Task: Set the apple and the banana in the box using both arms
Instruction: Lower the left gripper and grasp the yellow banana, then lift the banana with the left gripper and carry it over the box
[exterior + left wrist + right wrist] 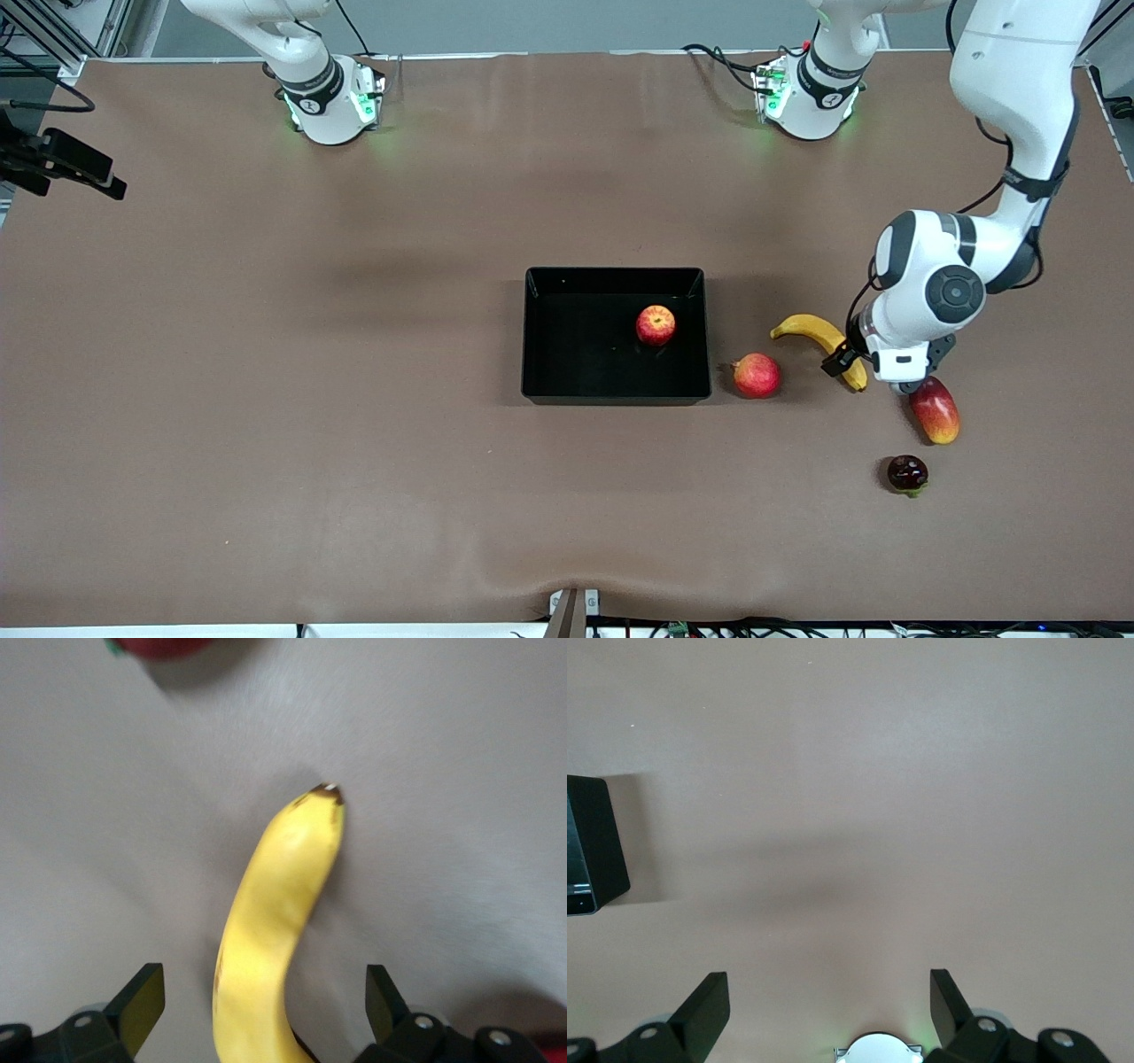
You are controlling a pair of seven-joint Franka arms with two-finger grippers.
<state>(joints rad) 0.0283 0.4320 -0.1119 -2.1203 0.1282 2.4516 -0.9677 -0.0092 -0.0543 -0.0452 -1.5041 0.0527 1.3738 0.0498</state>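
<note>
The red apple (656, 325) lies inside the black box (576, 354) at mid-table. The yellow banana (811, 330) lies on the table beside the box, toward the left arm's end. My left gripper (886, 377) hangs low over the banana's end nearest the mango. In the left wrist view it (266, 1005) is open, with the banana (275, 904) running between its fingers (142, 1001) and not touching them. My right gripper (830, 1001) is open over bare table, holding nothing, and a corner of the box (594, 846) shows at the edge of its view.
A pinkish-red round fruit (756, 375) sits between box and banana. A red-yellow mango (935, 410) lies right by the left hand. A dark red fruit (907, 473) is nearer the front camera. A black camera mount (62, 159) juts in at the right arm's end.
</note>
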